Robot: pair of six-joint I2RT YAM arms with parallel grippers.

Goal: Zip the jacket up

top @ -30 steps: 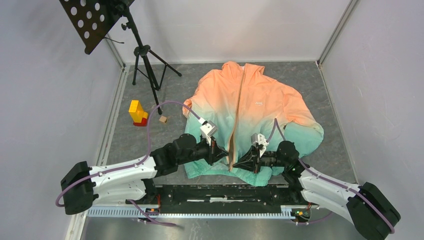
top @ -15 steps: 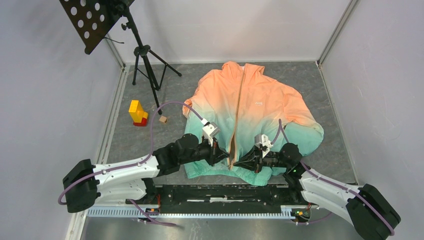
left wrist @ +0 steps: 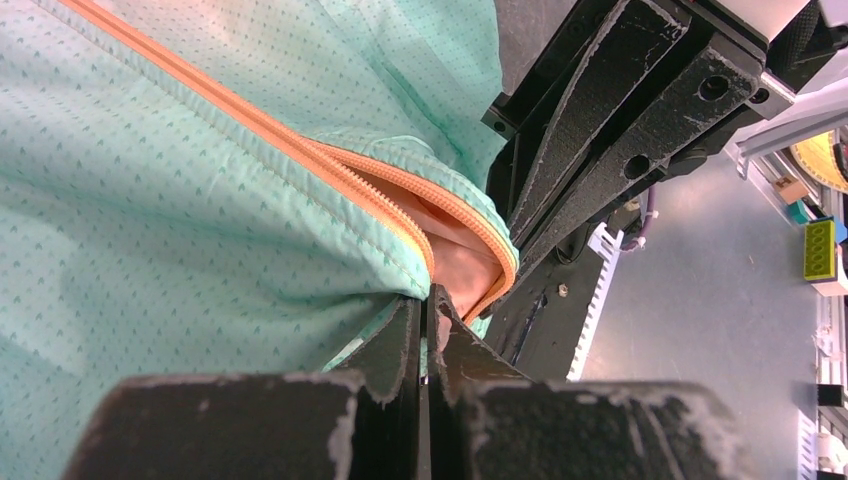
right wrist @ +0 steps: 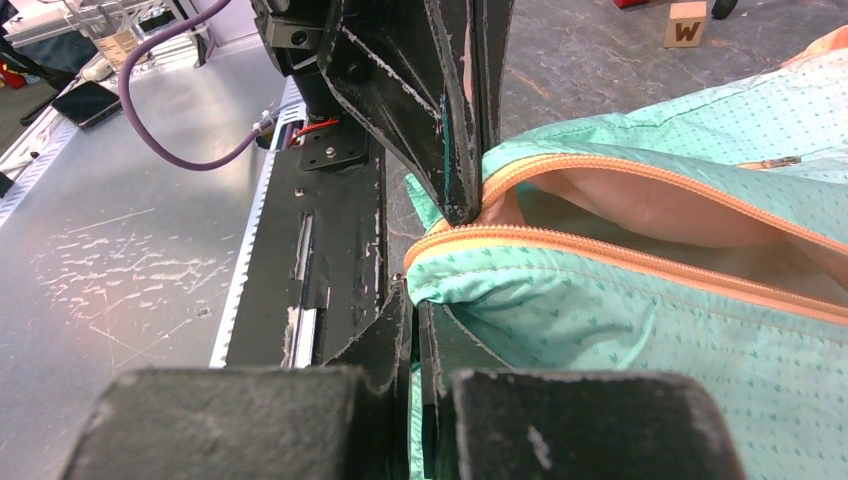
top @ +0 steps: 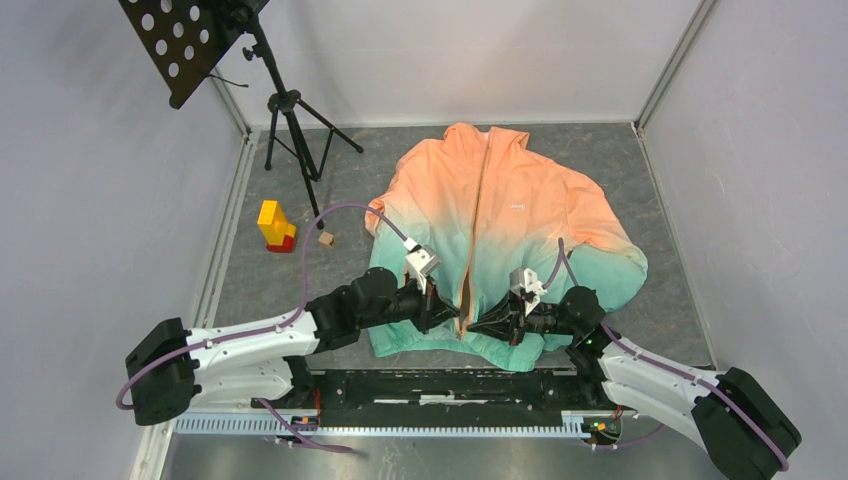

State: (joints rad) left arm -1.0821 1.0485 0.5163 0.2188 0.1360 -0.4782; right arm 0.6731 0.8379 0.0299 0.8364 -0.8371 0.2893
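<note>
The jacket (top: 500, 200) lies flat on the table, peach at the top and teal at the bottom, with a tan zipper (top: 478, 220) down its middle. My left gripper (top: 450, 318) is shut on the teal hem (left wrist: 300, 300) just left of the zipper's lower end. My right gripper (top: 478, 327) is shut on the hem (right wrist: 520, 300) just right of it. In both wrist views the two zipper edges (left wrist: 390, 205) gape apart at the bottom and show peach lining (right wrist: 640, 205). Each wrist view also shows the other gripper's black fingers (left wrist: 610, 120) (right wrist: 450, 110) close by.
A black music stand (top: 190, 40) on a tripod (top: 290, 130) stands at the back left. A yellow and red block (top: 273, 226) and a small wooden cube (top: 326, 239) lie left of the jacket. A black rail (top: 440, 385) runs along the near edge, and walls enclose the table.
Both grippers have stayed almost in place with the hem still pinched. Over the last half second nothing visibly moves.
</note>
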